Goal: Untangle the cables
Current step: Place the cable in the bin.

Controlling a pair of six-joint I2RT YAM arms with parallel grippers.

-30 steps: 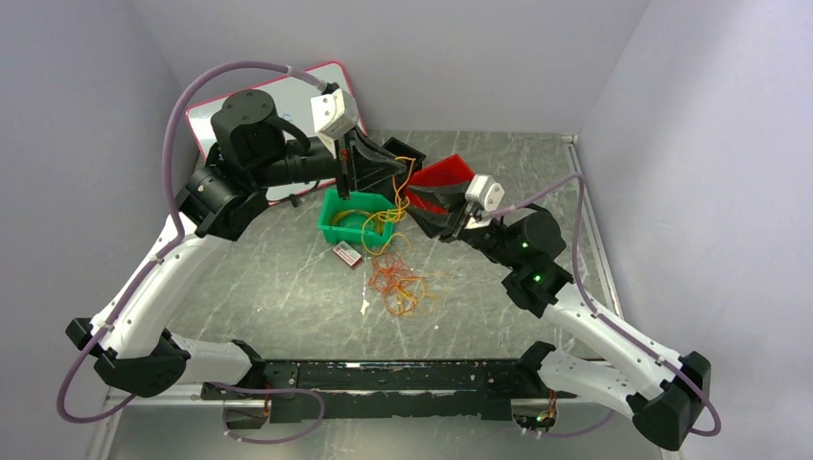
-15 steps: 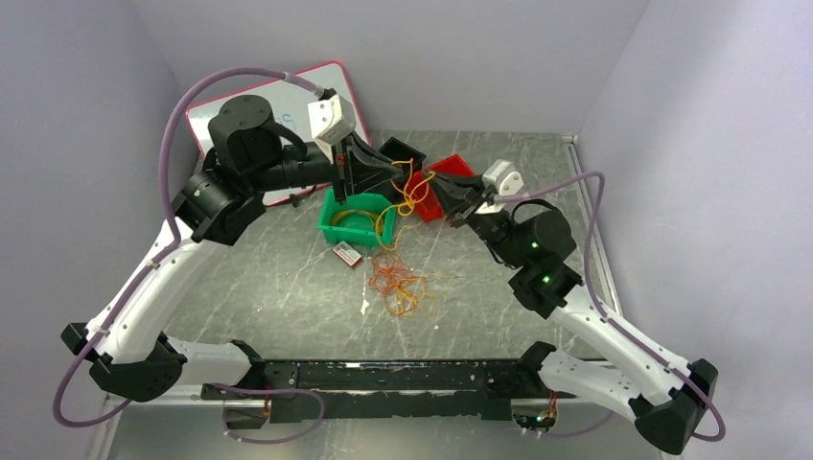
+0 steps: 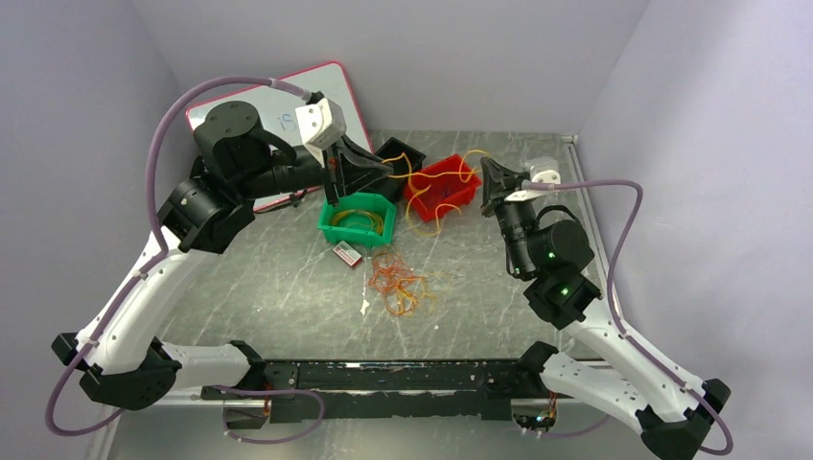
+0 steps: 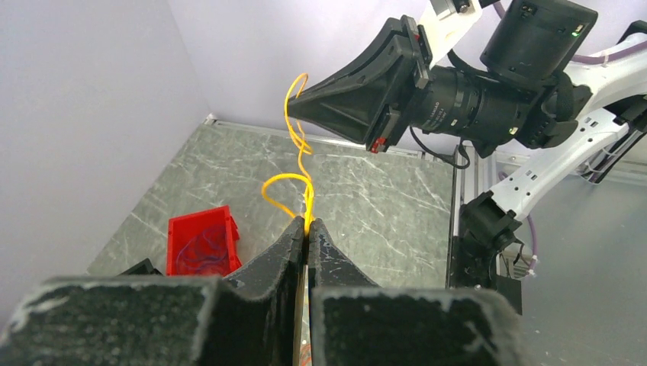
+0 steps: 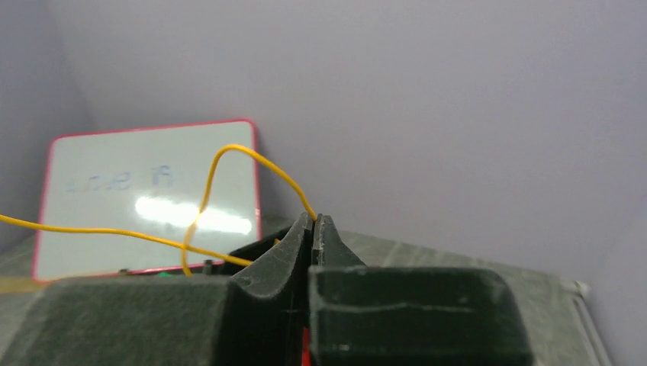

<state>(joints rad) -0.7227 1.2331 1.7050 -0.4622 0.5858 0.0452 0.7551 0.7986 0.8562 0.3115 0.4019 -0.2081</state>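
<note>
Nearest the arm bases, mid-frame on the desk [image 3: 268,278], there's a loose heap of orange/red cables [image 3: 398,285], pointing no way in particular. Just behind it is a green bin [image 3: 357,218] w/ yellow loops inside. Further back, one yellow cable [image 4: 286,176] runs roughly left-right across the upper middle, sagging over the red bin [image 3: 417,198]. Left pincer [image 4: 307,227] is clamped tight on one end, right pincer [image 5: 313,223] is pinched closed on the other. Whiteboard [image 3: 278,110] is at the back, upper left.

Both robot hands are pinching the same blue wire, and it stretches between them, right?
Not quite. The wire is yellow, not blue. The left gripper and right gripper are both pinching it, and it stretches between them, as the left wrist view shows.
</note>
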